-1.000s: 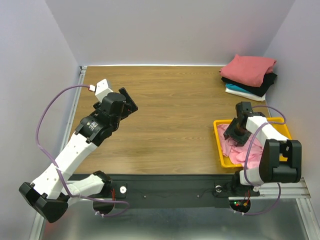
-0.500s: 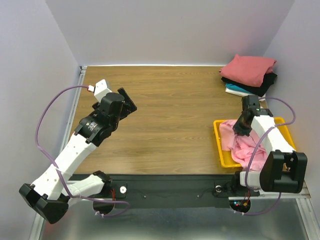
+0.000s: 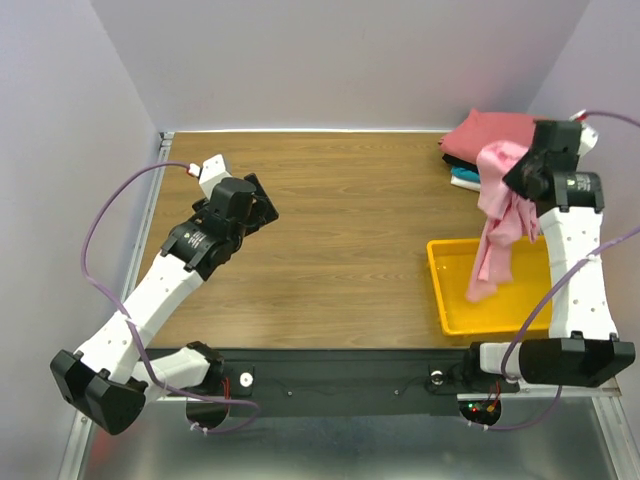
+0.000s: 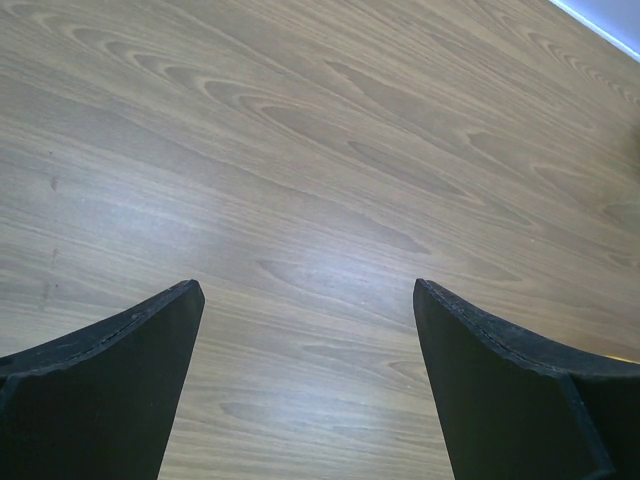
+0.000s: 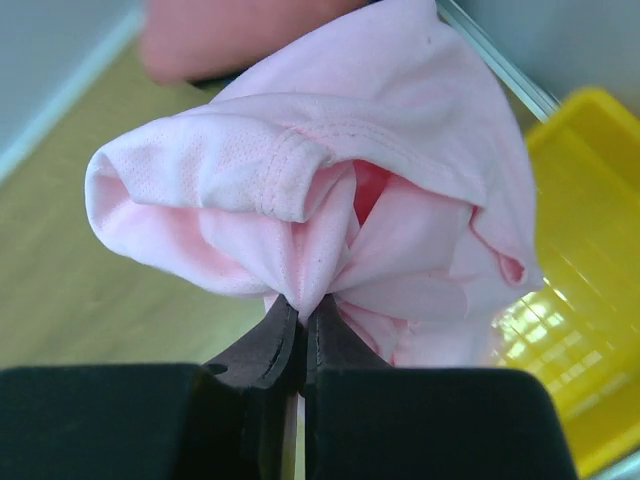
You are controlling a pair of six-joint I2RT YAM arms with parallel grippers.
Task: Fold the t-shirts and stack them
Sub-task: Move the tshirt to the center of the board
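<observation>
Two grippers in sight: my right gripper [image 5: 303,320] is pinched tight on a bunch of the light pink t-shirt [image 3: 497,225], which hangs over the yellow tray [image 3: 441,295]. My left gripper [image 4: 305,290] is spread wide, holding nothing, above the wooden table [image 3: 340,220]. Folded t-shirts [image 3: 500,138] sit stacked far right.

L hand [image 4: 305,385] agape over table [image 4: 300,150]
</observation>
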